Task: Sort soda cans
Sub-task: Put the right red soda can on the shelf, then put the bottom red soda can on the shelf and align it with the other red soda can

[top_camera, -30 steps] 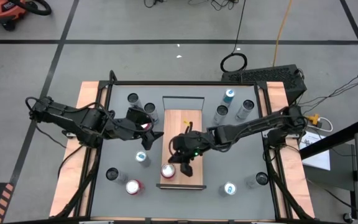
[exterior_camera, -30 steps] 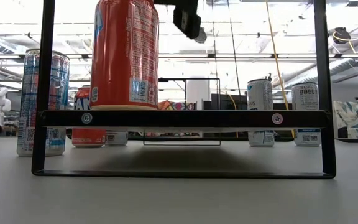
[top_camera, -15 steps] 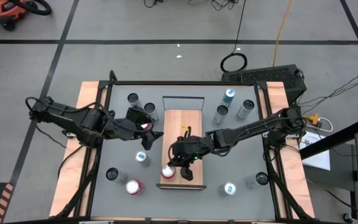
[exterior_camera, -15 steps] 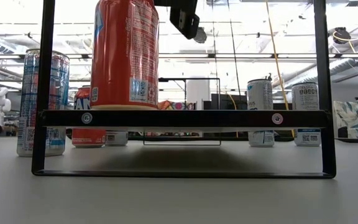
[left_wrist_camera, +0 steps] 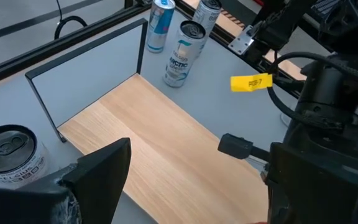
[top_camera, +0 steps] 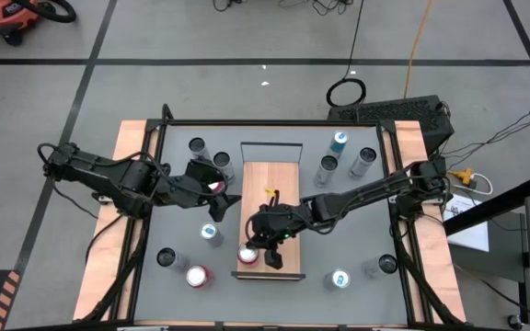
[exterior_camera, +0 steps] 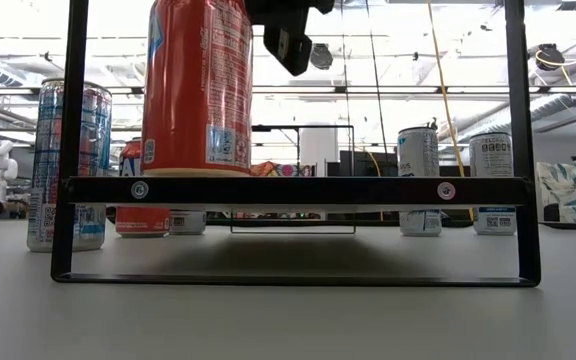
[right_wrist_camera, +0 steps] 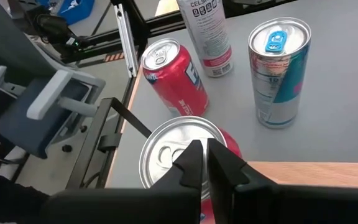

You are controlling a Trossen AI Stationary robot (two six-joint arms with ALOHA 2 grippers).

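Note:
A red soda can (top_camera: 247,255) (exterior_camera: 199,85) stands upright on the near left corner of a raised wooden board (top_camera: 272,198). My right gripper (top_camera: 270,256) (exterior_camera: 288,42) is shut, right beside the can's upper part on its right. In the right wrist view its fingertips (right_wrist_camera: 202,163) sit at the can's silver top (right_wrist_camera: 169,152). My left gripper (top_camera: 221,204) (left_wrist_camera: 197,180) hangs open over the board's left edge, with nothing between its fingers. Other soda cans stand on the grey table around the board. My right gripper's shut fingertips (right_wrist_camera: 194,158) are at the red can's top rim (right_wrist_camera: 219,134), on the can's right side. They come slanting down from the table's right. Whether they touch the can I cannot tell.
On the table stand a pale-topped can (top_camera: 212,233), a dark-topped one (top_camera: 166,257) and a red one (top_camera: 197,275) at the near left. Two dark-topped cans (top_camera: 197,145) stand at the far left, several cans (top_camera: 339,140) at the far right, two (top_camera: 339,279) at the near right. The board rests on a black frame (exterior_camera: 288,190).
My right gripper has come down and moved toward the table's left and near edge, closing in on the red can's right side. It has stayed shut.

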